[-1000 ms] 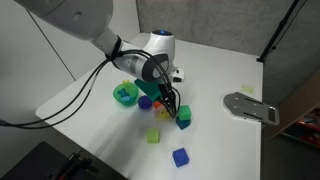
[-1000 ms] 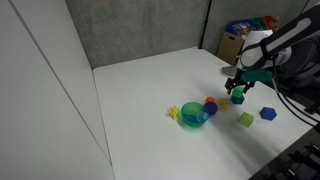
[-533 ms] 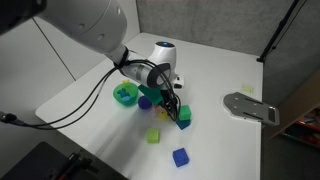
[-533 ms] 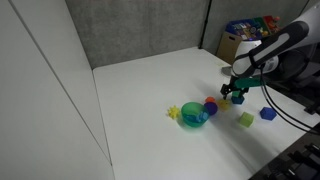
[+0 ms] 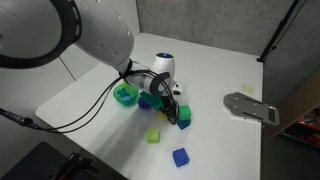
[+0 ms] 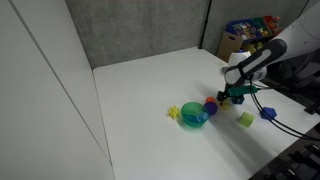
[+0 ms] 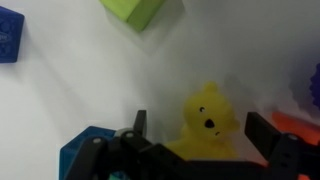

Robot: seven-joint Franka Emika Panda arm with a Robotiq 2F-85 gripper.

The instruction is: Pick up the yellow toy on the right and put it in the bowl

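Observation:
The yellow toy (image 7: 208,115) is a small pure-yellow figure with dark dots, low in the middle of the wrist view. It sits on the white table between my gripper's (image 7: 200,132) two dark fingers (image 7: 140,125), which stand apart on either side without touching it. In both exterior views the gripper (image 5: 178,112) (image 6: 237,95) is low over the table and partly hides the toy. The green bowl (image 5: 125,95) (image 6: 193,115) stands a short way off, beyond a purple ball (image 6: 211,104).
A lime cube (image 7: 135,10) (image 5: 154,135) and a blue block (image 7: 10,35) (image 5: 180,157) lie nearby. A teal block (image 5: 185,118) sits right beside the gripper, and an orange toy (image 7: 300,125) on its other side. Another yellow toy (image 6: 173,111) lies beyond the bowl. A grey metal plate (image 5: 250,107) lies at the table's edge.
The arm has come down and the gripper has dropped closer to the table near the teal block. The toys and the bowl have not moved.

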